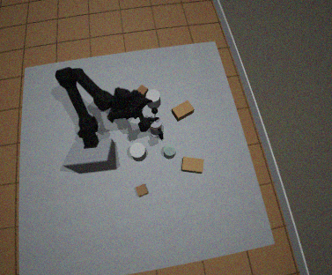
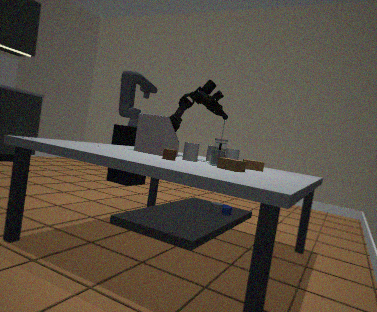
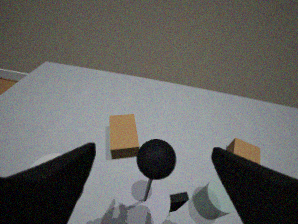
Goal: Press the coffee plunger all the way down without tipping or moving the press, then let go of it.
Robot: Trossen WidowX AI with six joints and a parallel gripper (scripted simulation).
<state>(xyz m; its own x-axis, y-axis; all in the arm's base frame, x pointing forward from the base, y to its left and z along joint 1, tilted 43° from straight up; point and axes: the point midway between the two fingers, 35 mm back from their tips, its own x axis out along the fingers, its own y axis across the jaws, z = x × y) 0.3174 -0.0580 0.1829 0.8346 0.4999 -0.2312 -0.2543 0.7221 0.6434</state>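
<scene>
The coffee press (image 1: pixel 157 129) (image 2: pixel 221 149) is a glass cylinder standing upright among the objects at the middle of the table. Its plunger rod stands raised, with a black round knob (image 3: pixel 156 159) (image 2: pixel 225 117) on top. My gripper (image 1: pixel 151 115) (image 2: pixel 221 109) (image 3: pixel 155 151) is open and hangs right over the knob. In the wrist view the knob sits between the two dark fingers with wide gaps on both sides. The fingers touch nothing. The press body is mostly visible beside the gripper in the top view.
White cylinders (image 1: pixel 153 95) (image 1: pixel 137 150) and a pale green one (image 1: pixel 169 152) (image 3: pixel 210 200) stand close around the press. Wooden blocks (image 1: pixel 182 109) (image 3: pixel 123 134) (image 1: pixel 192 164) (image 3: pixel 244 149) (image 1: pixel 142 189) lie nearby. The arm's base box (image 1: pixel 92 156) is at the left.
</scene>
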